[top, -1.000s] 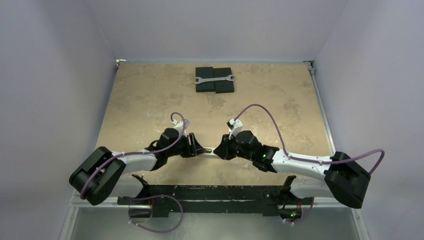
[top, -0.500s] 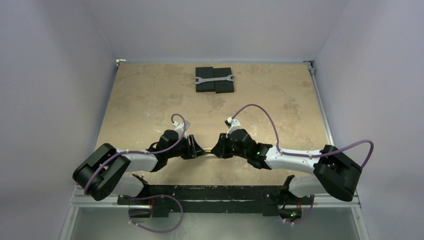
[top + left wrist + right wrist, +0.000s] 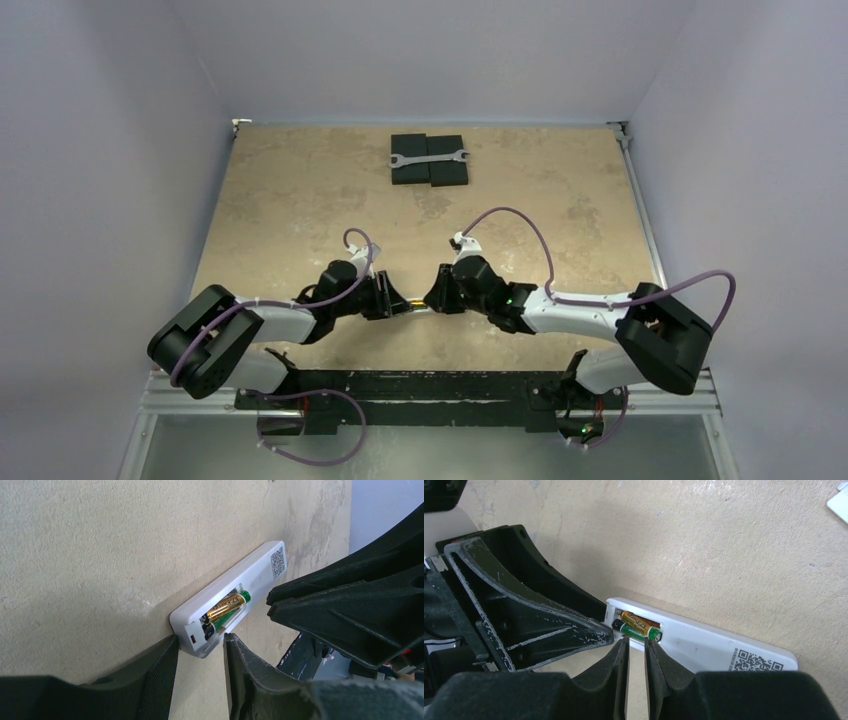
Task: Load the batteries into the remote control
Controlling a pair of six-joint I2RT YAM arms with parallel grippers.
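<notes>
The white remote control [image 3: 255, 572] lies face down on the table with its battery bay uncovered. A gold battery [image 3: 227, 605] and a dark green battery [image 3: 220, 621] lie side by side in the bay. My left gripper [image 3: 200, 639] is open and straddles the bay end of the remote, one finger against its corner, the other just off its edge. My right gripper [image 3: 635, 642] stands narrowly open with nothing between its fingers, its tips at the remote's [image 3: 704, 645] long edge beside the green battery [image 3: 639, 631]. In the top view both grippers [image 3: 395, 300] [image 3: 432, 300] meet nose to nose, hiding most of the remote.
A silver wrench [image 3: 428, 158] lies across black blocks [image 3: 430, 175] at the table's far edge. A small flat white piece [image 3: 840, 501] lies beyond the remote. Grey walls close in the table on three sides.
The left jaws have narrowed around the remote's end. The right arm's elbow has swung left and its gripper has edged slightly left. The remote and batteries have stayed put.
</notes>
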